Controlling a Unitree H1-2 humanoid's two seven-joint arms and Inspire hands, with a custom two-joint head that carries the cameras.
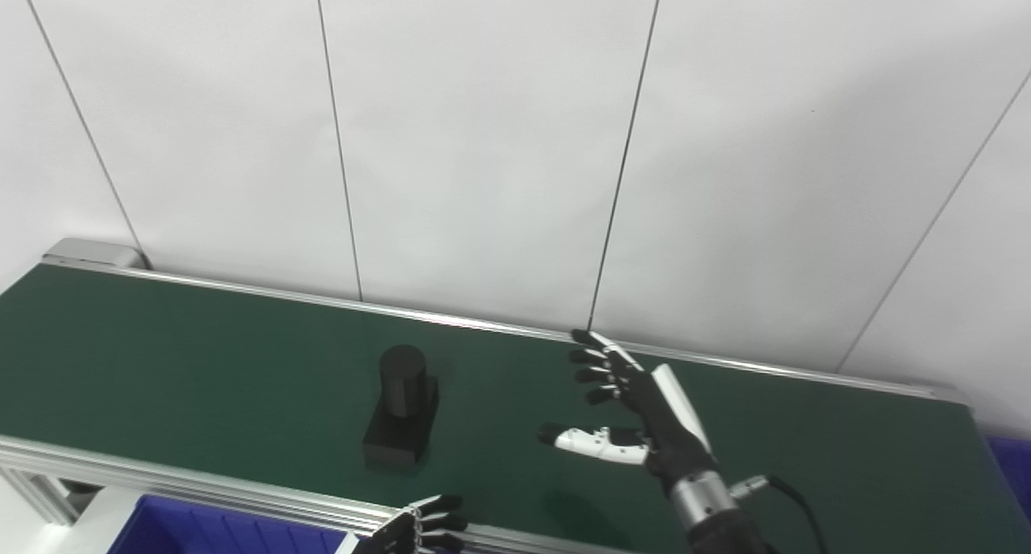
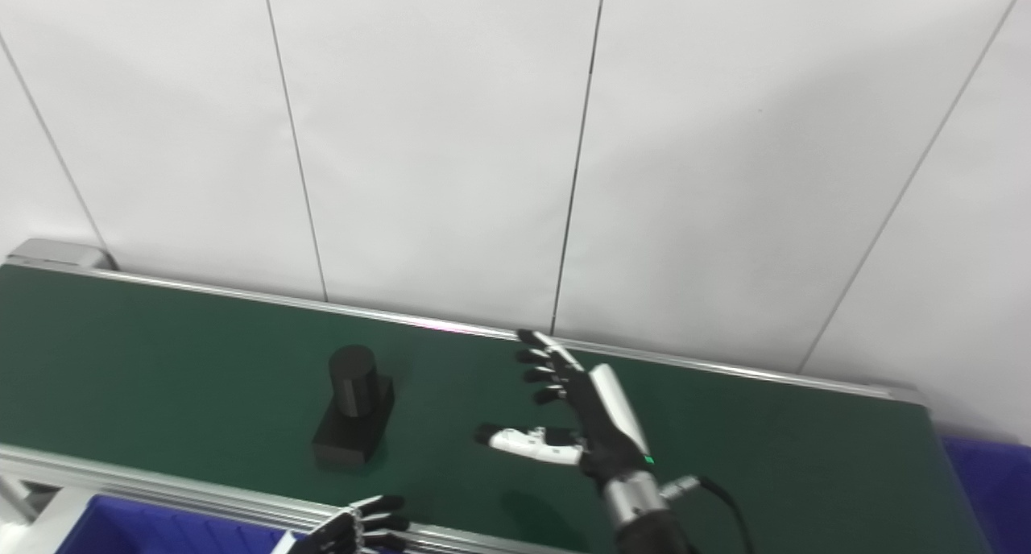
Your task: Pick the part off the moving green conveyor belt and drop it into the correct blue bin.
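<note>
A black part [image 1: 401,413], a short cylinder standing on the far end of an oblong base, rests upright on the green conveyor belt [image 1: 201,361] left of centre. My right hand [image 1: 636,413] hovers over the belt to the part's right, open, fingers spread and thumb pointing toward the part, with a clear gap between them. Only the fingers and part of the back of my left hand [image 1: 427,526] show at the bottom edge, over the belt's near rail, just below the part; they look loosely curled and hold nothing I can see.
A blue bin [image 1: 201,530] sits below the belt's near rail at bottom left. Another blue bin [image 1: 1013,465] shows at the belt's right end. Aluminium rails [image 1: 201,481] edge the belt; a white panelled wall stands behind it.
</note>
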